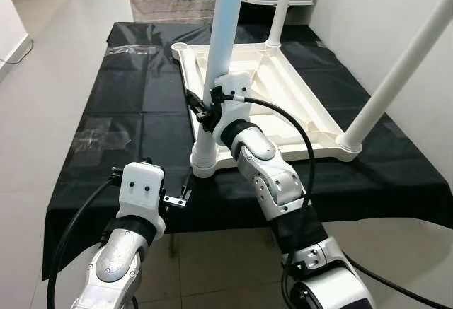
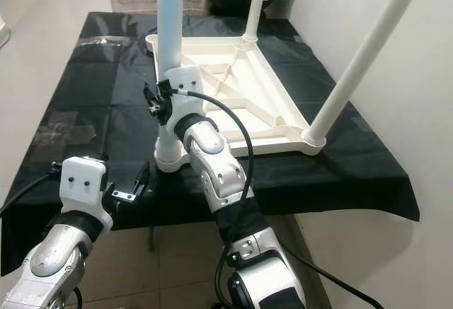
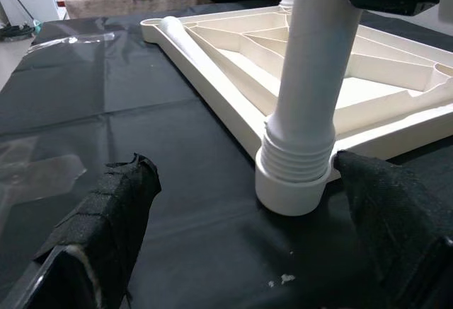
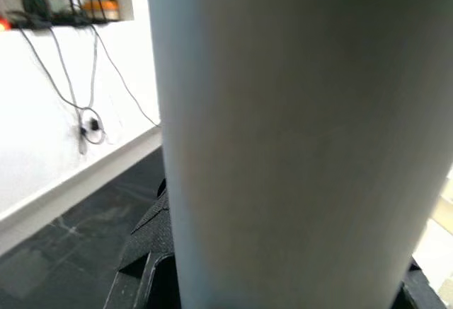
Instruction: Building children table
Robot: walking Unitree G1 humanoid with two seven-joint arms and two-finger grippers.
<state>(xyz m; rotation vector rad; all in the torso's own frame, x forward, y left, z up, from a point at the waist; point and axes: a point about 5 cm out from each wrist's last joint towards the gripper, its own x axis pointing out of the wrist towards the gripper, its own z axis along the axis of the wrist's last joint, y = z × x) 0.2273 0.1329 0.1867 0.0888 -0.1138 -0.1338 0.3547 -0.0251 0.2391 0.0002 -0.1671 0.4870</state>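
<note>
White plastic tabletop (image 1: 283,90) lies upside down on a black cloth (image 1: 134,111); three legs stand, one far socket empty. My right gripper (image 1: 205,111) pinches the near leg (image 1: 225,33). From the left wrist, my left gripper (image 3: 248,238) is spread before the leg's threaded base.

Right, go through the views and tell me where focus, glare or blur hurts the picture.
Left eye view: sharp, evenly lit, with soft glare patches on the black cloth. Left wrist view: the near table leg and its threaded base are crisp, while the padded fingers are soft and dark. Right wrist view: the leg sits so close that it is a featureless blur; the background wall is sharper.
</note>
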